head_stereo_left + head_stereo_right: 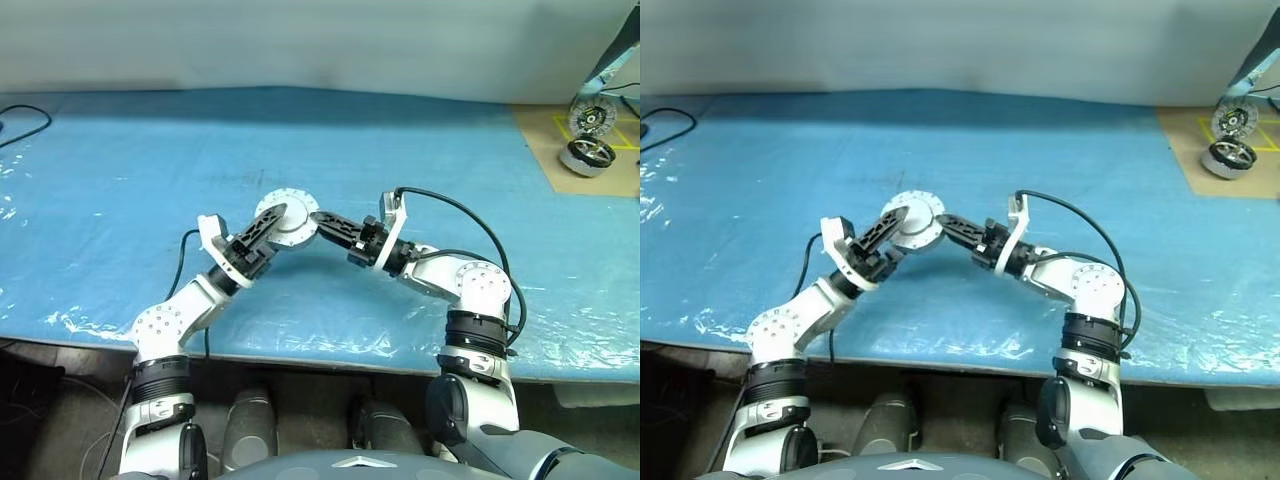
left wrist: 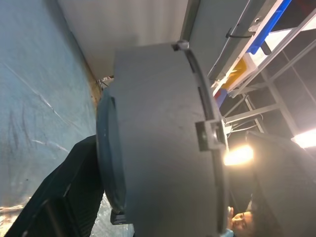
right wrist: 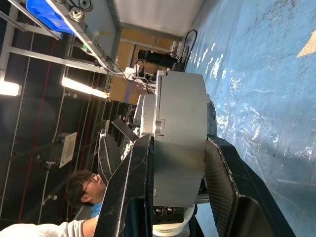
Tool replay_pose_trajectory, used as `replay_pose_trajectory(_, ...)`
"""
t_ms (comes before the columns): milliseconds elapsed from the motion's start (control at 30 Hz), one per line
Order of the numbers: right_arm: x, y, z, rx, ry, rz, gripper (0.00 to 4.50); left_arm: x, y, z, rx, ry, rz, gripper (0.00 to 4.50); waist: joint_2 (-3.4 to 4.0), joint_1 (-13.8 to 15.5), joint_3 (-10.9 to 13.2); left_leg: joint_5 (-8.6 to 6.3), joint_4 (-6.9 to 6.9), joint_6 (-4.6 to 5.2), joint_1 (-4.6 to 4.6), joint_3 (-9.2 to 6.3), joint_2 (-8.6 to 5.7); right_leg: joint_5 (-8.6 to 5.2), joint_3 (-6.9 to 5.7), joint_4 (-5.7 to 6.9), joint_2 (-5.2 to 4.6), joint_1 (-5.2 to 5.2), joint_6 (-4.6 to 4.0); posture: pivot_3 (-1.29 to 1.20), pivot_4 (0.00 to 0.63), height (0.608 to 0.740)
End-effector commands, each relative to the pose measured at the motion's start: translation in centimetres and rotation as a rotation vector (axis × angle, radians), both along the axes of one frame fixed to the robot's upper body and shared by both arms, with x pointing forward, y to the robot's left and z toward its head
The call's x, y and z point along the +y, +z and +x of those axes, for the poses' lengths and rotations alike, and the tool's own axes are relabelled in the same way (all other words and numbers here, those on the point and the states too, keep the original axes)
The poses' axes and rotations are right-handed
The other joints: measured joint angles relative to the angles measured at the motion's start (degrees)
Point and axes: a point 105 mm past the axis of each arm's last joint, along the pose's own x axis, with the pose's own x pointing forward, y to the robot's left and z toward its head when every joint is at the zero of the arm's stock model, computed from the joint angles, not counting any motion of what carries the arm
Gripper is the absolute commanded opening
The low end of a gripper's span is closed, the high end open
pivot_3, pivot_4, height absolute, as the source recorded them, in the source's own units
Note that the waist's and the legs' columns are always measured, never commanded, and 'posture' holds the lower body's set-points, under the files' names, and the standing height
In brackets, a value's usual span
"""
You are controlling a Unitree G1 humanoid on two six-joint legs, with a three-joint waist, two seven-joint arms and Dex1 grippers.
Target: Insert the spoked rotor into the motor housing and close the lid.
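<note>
Held flat above the blue table (image 1: 120, 180) near centre, the motor housing (image 1: 288, 217) is clamped between the fingers of the right gripper (image 1: 322, 222), reaching in from 4 o'clock. The left gripper (image 1: 268, 226), from 8 o'clock, is seen w/ fingers spread wide around the housing, not gripping. A chrome wheel-like motor (image 1: 587, 155) is seen at 2 o'clock, well apart.

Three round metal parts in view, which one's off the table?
The motor housing, held in the air by the right gripper. The two wheel-like parts sit on the cardboard, far right.
</note>
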Motion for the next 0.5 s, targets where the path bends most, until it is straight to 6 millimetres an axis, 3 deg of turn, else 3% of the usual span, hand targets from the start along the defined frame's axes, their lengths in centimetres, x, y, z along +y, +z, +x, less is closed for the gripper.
replay_pose_trajectory(33, 0.4, 2.5, -0.5, -0.088, 0.038, 0.062, 1.08, -0.3, 0.7, 0.3, -0.032, 0.004, -0.011, 4.48, 0.00, 0.00, 0.00, 0.00, 0.00, 0.00, 0.00, 0.00, 0.00, 0.00, 0.00, 0.00, 0.00, 0.00, 0.00, 0.00, 0.150, 0.740)
replay_pose_trajectory(133, 0.3, 2.4, -0.5, -0.084, 0.034, 0.060, 1.08, -0.4, 0.5, 0.6, -0.030, 0.029, 0.008, 4.48, 0.00, 0.03, 0.00, 0.00, 0.00, 0.00, -0.02, -0.03, -0.01, 0.00, -0.01, 0.00, 0.00, 0.00, 0.00, 0.00, 0.150, 0.740)
replay_pose_trajectory(233, 0.2, 2.2, -0.3, -0.072, 0.021, 0.059, 1.08, 0.0, 0.4, 0.8, -0.028, 0.060, 0.008, 3.90, 0.00, 0.02, 0.00, 0.00, 0.03, 0.00, -0.03, -0.04, -0.01, 0.01, -0.01, 0.00, 0.00, 0.00, 0.01, 0.00, 0.150, 0.740)
replay_pose_trajectory(333, 0.2, 2.1, -0.2, -0.063, 0.015, 0.056, 1.08, -0.3, 0.1, 0.8, -0.037, 0.069, 0.055, 2.89, 0.00, 0.04, 0.00, 0.00, 0.06, 0.00, -0.03, -0.05, -0.01, 0.01, -0.02, 0.02, 0.00, 0.01, 0.02, 0.00, 0.150, 0.740)
replay_pose_trajectory(433, 0.2, 2.0, -0.1, -0.056, 0.008, 0.051, 1.08, 0.1, 1.0, 0.6, -0.072, 0.055, -0.017, 2.61, -0.01, 0.05, 0.00, 0.00, 0.13, 0.00, -0.09, -0.08, -0.02, 0.04, -0.02, 0.02, 0.00, 0.02, 0.06, 0.00, 0.150, 0.740)
replay_pose_trajectory(500, 0.2, 1.7, 0.1, -0.047, -0.009, 0.033, 1.08, -0.2, 0.4, 1.3, -0.040, 0.076, 0.047, 2.55, -0.01, 0.04, 0.00, 0.00, 0.15, 0.00, -0.08, -0.08, -0.02, 0.04, -0.02, 0.03, 0.00, 0.02, 0.06, 0.00, 0.150, 0.740)
